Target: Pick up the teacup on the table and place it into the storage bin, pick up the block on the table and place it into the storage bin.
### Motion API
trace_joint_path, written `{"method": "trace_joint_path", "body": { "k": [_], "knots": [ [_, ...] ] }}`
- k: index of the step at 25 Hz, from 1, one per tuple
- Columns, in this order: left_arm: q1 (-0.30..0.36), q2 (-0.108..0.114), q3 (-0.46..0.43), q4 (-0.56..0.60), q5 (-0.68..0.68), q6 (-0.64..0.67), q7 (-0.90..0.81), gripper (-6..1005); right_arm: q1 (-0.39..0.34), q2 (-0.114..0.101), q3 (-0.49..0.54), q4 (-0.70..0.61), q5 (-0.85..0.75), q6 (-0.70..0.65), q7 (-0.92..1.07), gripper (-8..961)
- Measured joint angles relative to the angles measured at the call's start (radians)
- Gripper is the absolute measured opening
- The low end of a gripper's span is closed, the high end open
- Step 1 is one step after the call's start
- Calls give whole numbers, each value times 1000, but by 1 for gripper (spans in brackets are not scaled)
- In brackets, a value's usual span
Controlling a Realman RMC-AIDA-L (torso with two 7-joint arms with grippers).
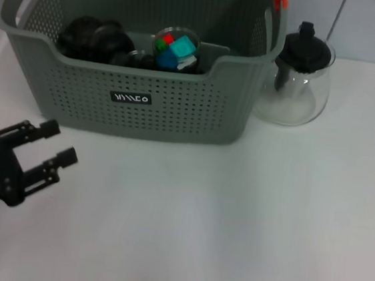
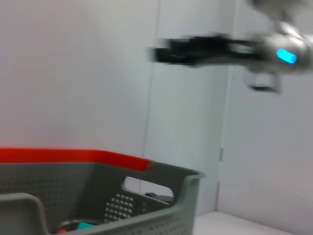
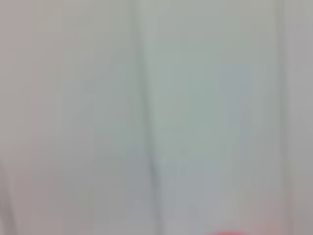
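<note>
Two spread fingers on the empty left hand (image 1: 54, 145), near the storage bin (image 1: 130, 98).

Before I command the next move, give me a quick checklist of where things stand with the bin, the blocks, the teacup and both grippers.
1. Storage bin upright on the table: ok.
2. Coloured blocks inside the bin, apparently in a clear round container: ok.
3. Teacup in the bin: cannot tell; dark items lie inside, none clearly a cup.
4. Left gripper open, empty, low in front of the bin: ok.
5. Right gripper: not in the head view; an arm shows high up in the left wrist view, state cannot tell.
6. Glass teapot beside the bin, untouched: ok.
</note>
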Motion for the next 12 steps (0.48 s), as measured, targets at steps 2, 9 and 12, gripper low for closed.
{"method": "trace_joint_path", "body": {
  "k": [2,9,12],
  "knots": [
    [0,4,-31,0,0,0,1,586,-137,0,-11,-23,220,-101,-212,390],
    [-5,37,-68,28,23,15,2,586,-528,1,-4,52,437,-452,-756,707],
    [-26,59,-53,60,87,65,-6,586,-603,-1,21,182,427,-530,-909,828]
  ]
}}
